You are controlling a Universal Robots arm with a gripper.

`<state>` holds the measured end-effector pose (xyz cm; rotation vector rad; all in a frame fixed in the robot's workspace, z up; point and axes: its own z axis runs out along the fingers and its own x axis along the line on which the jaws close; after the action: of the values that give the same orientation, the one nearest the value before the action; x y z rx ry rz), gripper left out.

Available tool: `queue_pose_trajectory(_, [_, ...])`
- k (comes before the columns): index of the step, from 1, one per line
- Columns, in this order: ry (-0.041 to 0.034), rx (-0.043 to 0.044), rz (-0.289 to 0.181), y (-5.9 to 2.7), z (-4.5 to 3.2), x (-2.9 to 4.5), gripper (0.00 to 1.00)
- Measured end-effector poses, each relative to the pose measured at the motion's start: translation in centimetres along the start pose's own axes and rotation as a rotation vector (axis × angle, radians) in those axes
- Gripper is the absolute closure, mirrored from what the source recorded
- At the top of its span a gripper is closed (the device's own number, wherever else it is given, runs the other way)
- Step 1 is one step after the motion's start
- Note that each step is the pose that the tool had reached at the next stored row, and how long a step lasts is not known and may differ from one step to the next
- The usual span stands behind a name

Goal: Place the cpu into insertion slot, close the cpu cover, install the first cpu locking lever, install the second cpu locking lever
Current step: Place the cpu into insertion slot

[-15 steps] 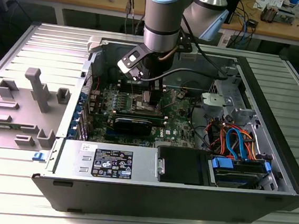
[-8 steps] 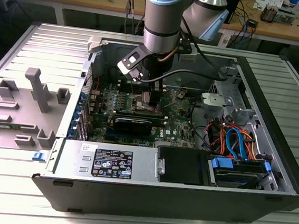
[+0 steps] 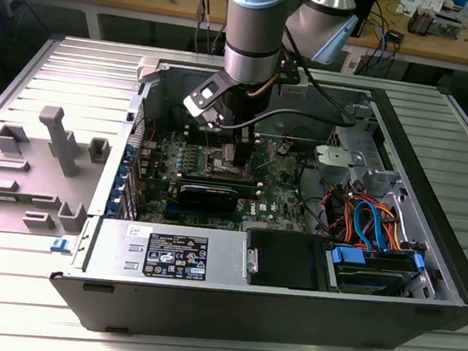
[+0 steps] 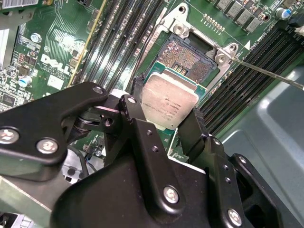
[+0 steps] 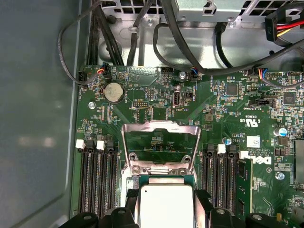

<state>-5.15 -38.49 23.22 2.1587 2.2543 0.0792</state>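
Tool (image 4: pixel 166 113) gripped the cpu (image 4: pixel 169 102) by its edges, close by the insertion slot (image 4: pixel 187 57). I saw the cpu cover (image 5: pixel 161 126) raised, and faint print on the cpu's top.

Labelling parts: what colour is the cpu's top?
Dull silver-grey cpu, clearest in the second wrist view.

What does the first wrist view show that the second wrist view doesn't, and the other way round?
First wrist view: the thin silver square-frame cpu cover standing raised, and a round silver coin battery. Second wrist view: the open square insertion slot with its dark pin field. Both: the flat silver-grey square cpu clamped between the black fingers.
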Motion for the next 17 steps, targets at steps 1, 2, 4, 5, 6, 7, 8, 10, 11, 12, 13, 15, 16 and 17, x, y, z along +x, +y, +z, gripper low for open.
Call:
queue_pose_trajectory(1, [0.0002, -0.0001, 0.000, -0.19, 0.05, 0.03, 0.46])
queue_pose_trajectory(2, [0.0001, -0.0001, 0.000, -0.36, 0.10, 0.05, 0.46])
queue_pose_trajectory(4, [0.0001, 0.0000, 0.000, -0.74, 0.37, 0.12, 0.46])
queue_pose_trajectory(5, [0.0002, -0.0001, 0.000, -0.82, 0.55, 0.19, 0.46])
queue_pose_trajectory(6, [0.0001, 0.0000, 0.000, -0.85, 0.80, 0.29, 0.46])
queue_pose_trajectory(7, [-0.0002, 0.0001, 0.000, -0.85, 0.97, 0.40, 0.46])
queue_pose_trajectory(8, [-0.0001, 0.0000, 0.003, -0.86, 1.23, 0.56, 0.46])
queue_pose_trajectory(10, [-0.0002, 0.0000, 0.003, -0.97, 1.48, 0.57, 0.46])
queue_pose_trajectory(11, [-0.0002, 0.0000, 0.003, -1.10, 1.76, 0.57, 0.46])
queue_pose_trajectory(12, [-0.0003, 0.0000, 0.006, -1.20, 1.88, 0.57, 0.46])
queue_pose_trajectory(13, [-0.0008, -0.0002, 0.015, -1.26, 2.03, 0.57, 0.46])
queue_pose_trajectory(15, [-0.0012, -0.0005, 0.024, -1.28, 2.26, 0.56, 0.46])
queue_pose_trajectory(16, [-0.0012, -0.0005, 0.024, -1.29, 2.34, 0.56, 0.46])
queue_pose_trajectory(17, [-0.0012, -0.0005, 0.024, -1.30, 2.44, 0.56, 0.46])
